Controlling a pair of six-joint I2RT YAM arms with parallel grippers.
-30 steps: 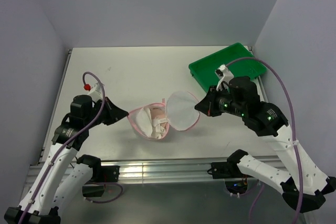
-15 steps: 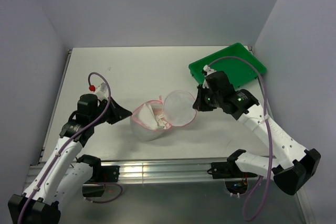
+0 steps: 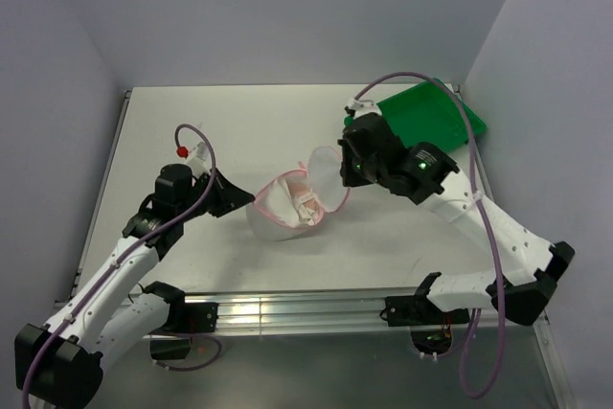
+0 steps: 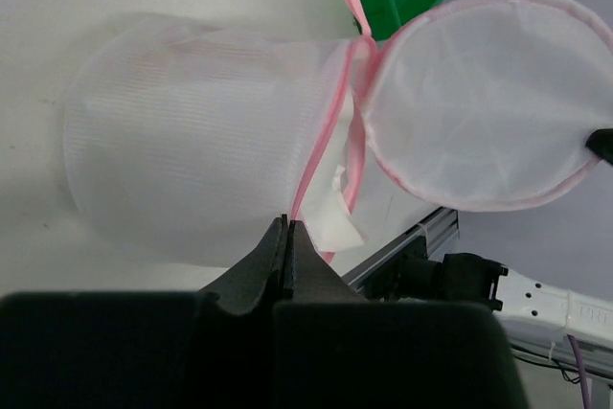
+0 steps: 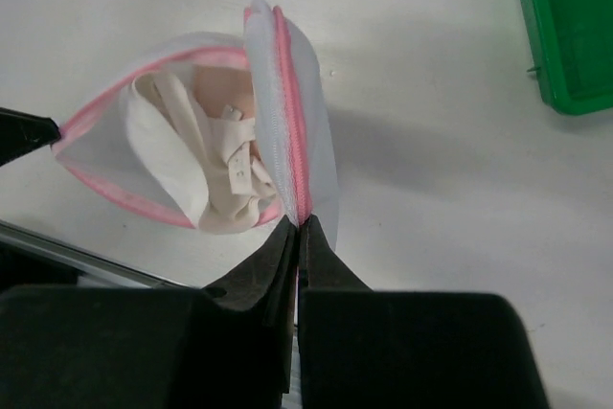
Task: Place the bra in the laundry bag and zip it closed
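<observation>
Left claw (image 4: 287, 232) clenched on laundry bag (image 4: 192, 141) rim at 9 o'clock, bracing it; right claw (image 5: 298, 232) pinches lid (image 5: 292, 131) at 3, likely to cover bra (image 5: 215, 170).

- No text, label, brand, number or sign can be read in any of the three views.
- Nothing written is made out on the laundry bag (image 3: 276, 219), on the green tray (image 3: 436, 117) or on the bench (image 3: 239, 126).
</observation>
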